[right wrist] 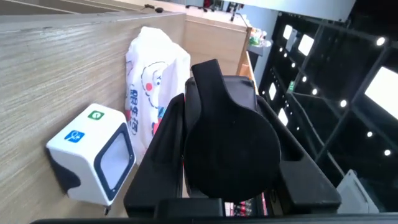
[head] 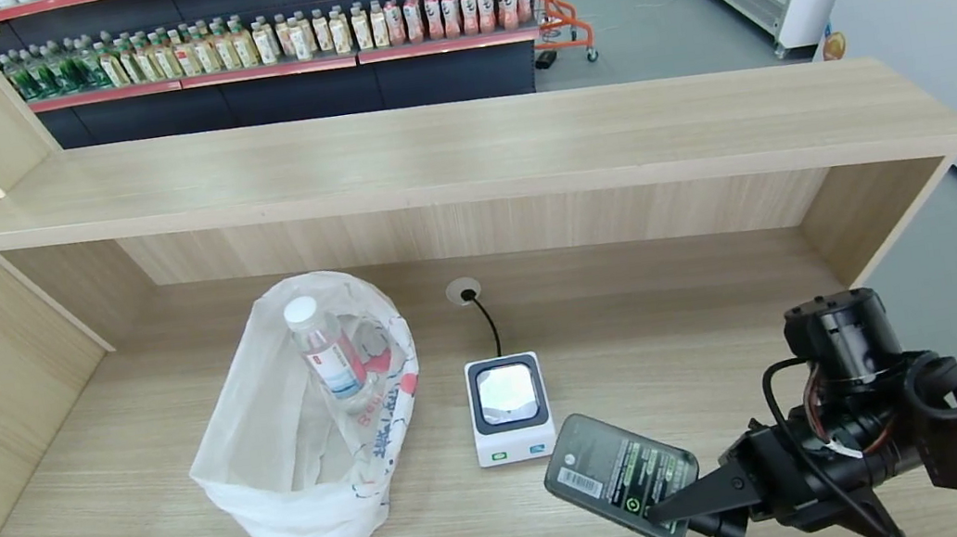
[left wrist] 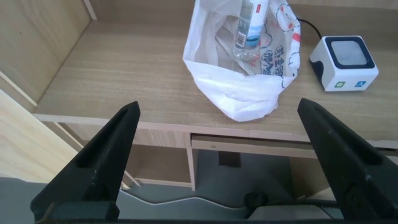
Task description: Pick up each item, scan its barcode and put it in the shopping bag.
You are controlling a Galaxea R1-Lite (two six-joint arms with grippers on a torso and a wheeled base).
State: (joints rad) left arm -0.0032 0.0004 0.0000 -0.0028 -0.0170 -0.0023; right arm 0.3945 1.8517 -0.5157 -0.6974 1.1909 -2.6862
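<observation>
Lower down, the bottle (head: 328,357) stands inside the bag (head: 275,484). Your right tool (head: 668,511) pinches the dark packet (head: 618,474) near the scanner (head: 509,408); your left tool (left wrist: 219,109) is spread, empty.

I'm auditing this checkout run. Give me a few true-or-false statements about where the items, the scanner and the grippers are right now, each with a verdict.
1. A bottle is inside the bag. True.
2. The right gripper is shut on a dark packet. True.
3. The packet lies flat on the scanner's window. False: the gripper holds it to the right of the scanner, and nothing is on the window.
4. The left gripper holds the bottle. False: it is open and empty, in front of the counter edge.
5. A cable runs from the scanner to a hole in the counter. True.
</observation>
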